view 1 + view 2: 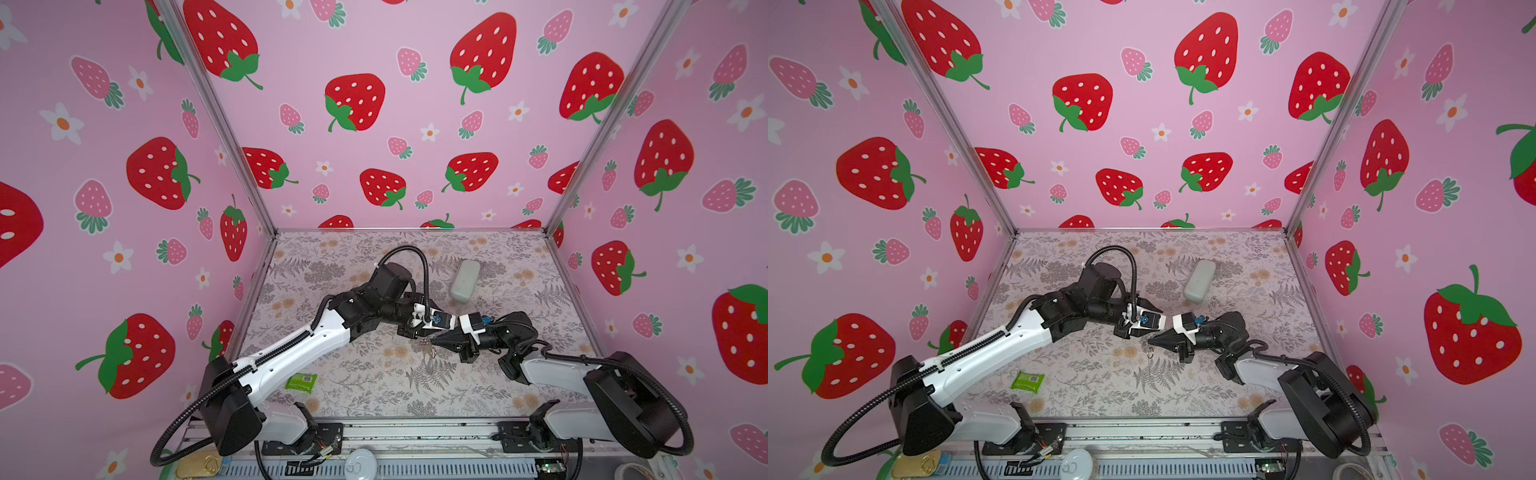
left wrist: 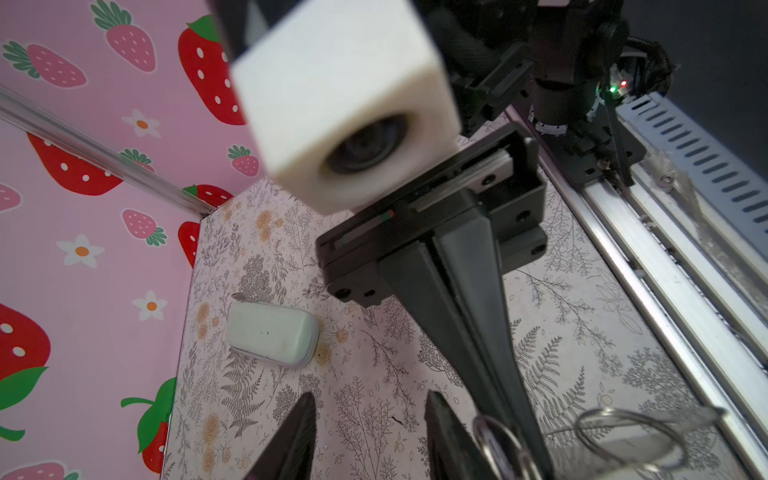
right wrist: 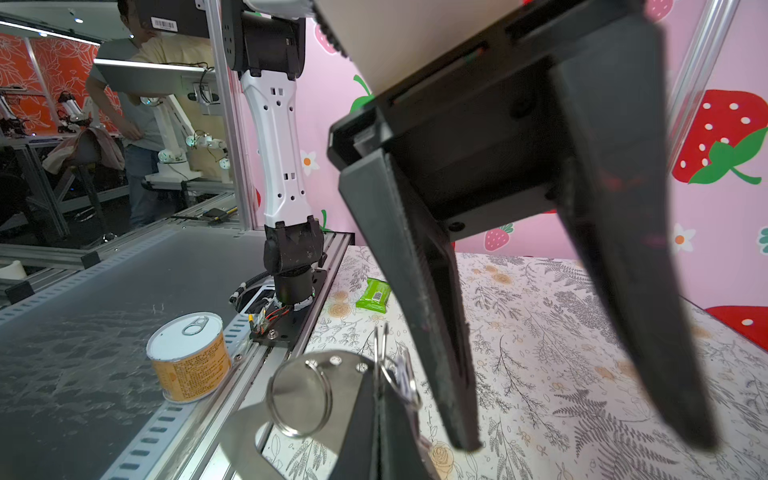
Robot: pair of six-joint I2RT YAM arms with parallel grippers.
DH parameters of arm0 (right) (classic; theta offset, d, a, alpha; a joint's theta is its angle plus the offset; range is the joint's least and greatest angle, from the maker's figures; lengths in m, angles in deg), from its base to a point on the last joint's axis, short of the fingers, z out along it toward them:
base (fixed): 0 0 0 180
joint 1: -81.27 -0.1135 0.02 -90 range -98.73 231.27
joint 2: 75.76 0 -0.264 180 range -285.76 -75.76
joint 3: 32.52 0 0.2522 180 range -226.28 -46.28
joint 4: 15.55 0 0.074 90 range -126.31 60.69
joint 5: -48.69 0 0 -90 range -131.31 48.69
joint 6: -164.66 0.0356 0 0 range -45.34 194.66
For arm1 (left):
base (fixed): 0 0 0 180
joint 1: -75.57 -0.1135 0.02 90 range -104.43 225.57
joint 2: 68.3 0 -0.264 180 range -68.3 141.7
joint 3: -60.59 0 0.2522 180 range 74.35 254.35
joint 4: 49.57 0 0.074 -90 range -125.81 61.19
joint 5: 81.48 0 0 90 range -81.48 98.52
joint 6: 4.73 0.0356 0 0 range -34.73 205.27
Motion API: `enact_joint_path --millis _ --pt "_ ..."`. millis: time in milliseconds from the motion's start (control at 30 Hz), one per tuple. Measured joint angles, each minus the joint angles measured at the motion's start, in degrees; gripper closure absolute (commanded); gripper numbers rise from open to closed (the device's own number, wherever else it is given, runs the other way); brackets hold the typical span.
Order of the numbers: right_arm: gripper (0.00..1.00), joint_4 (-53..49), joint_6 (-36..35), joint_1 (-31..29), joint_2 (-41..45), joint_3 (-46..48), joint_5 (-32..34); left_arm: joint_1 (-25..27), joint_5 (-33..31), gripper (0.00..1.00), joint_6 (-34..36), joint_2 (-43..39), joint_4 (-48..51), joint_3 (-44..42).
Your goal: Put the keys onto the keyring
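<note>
The keyring [image 3: 332, 388] shows as a flat silvery metal plate with holes and split rings, hanging above the floral table. My right gripper [image 3: 376, 386] is shut on the plate's edge, next to a small ring. In both top views the keyring [image 1: 429, 360] [image 1: 1150, 353] dangles under the right gripper [image 1: 432, 341] [image 1: 1149, 341] at mid table. The keys show only as a small pale lilac piece [image 3: 404, 374] against that small ring; whether it is threaded I cannot tell. My left gripper [image 2: 370, 399] [image 1: 434, 323] is open and empty, just beside the right gripper's tip [image 2: 534, 453].
A pale grey-green oblong case [image 1: 464, 279] [image 2: 270, 332] lies at the back right of the table. A green packet [image 1: 301, 381] [image 3: 374, 295] lies near the front left. A tin can [image 3: 187, 357] stands outside on the front rail. Pink strawberry walls close three sides.
</note>
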Motion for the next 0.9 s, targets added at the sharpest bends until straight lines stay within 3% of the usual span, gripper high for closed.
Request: enact_joint_path --millis 100,267,400,567,900 --pt "1.00 2.2 0.0 0.0 -0.7 0.2 1.4 -3.3 1.0 0.39 -3.6 0.1 -0.3 1.1" --pt "1.00 3.1 -2.5 0.1 -0.7 0.2 3.8 -8.5 3.1 0.60 -9.2 -0.9 0.2 2.4" --pt "1.00 2.6 -4.8 1.0 -1.0 0.1 4.7 -10.9 5.3 0.62 -11.9 -3.5 4.7 3.4" --pt "1.00 -3.7 -10.5 2.1 -0.2 -2.3 5.5 -9.8 8.4 0.61 -13.2 -3.8 12.1 8.9" --pt "1.00 -15.9 -19.3 3.1 2.6 -6.4 5.4 -5.3 8.5 0.57 -14.4 0.2 20.6 10.4"
